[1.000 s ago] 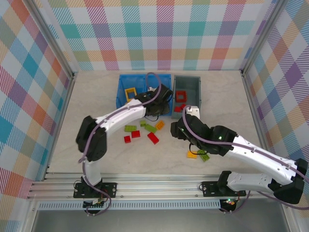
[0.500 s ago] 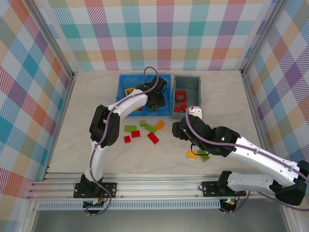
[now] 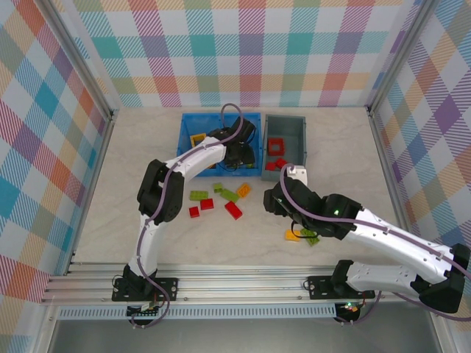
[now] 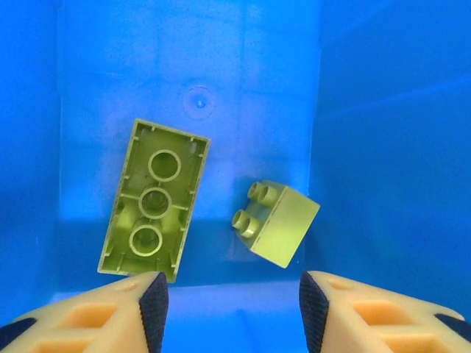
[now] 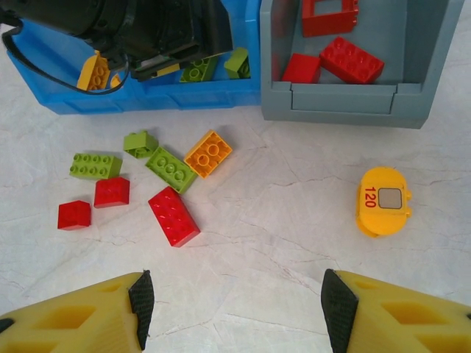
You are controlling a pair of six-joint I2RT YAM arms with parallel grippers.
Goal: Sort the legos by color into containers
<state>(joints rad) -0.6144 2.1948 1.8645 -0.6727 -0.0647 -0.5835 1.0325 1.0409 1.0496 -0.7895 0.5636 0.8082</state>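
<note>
My left gripper [image 4: 233, 312] hangs open inside the blue bin's [image 3: 185, 126] right compartment, holding nothing. Below it lie a long lime brick [image 4: 153, 198], studs down, and a small lime brick [image 4: 278, 223]. A yellow window frame [image 3: 199, 140] rests in the left compartment. My right gripper [image 5: 235, 309] is open above bare table. Ahead of it lie three red bricks [image 5: 175, 215], three lime bricks [image 5: 171, 169] and an orange brick [image 5: 208, 153]. The grey bin [image 5: 346, 99] holds red bricks [image 5: 349, 59] and a red frame [image 5: 329, 15].
A yellow rounded piece marked 120 [image 5: 384, 200] lies on the table right of the loose bricks. An orange brick [image 3: 293, 235] and a lime brick [image 3: 309, 237] sit beside the right arm. The left arm's black wrist [image 5: 147, 29] covers part of the blue bin.
The left arm's elbow swung in toward the bins while its gripper stayed over the blue bin's right compartment. The right arm drew back slightly toward the near edge.
</note>
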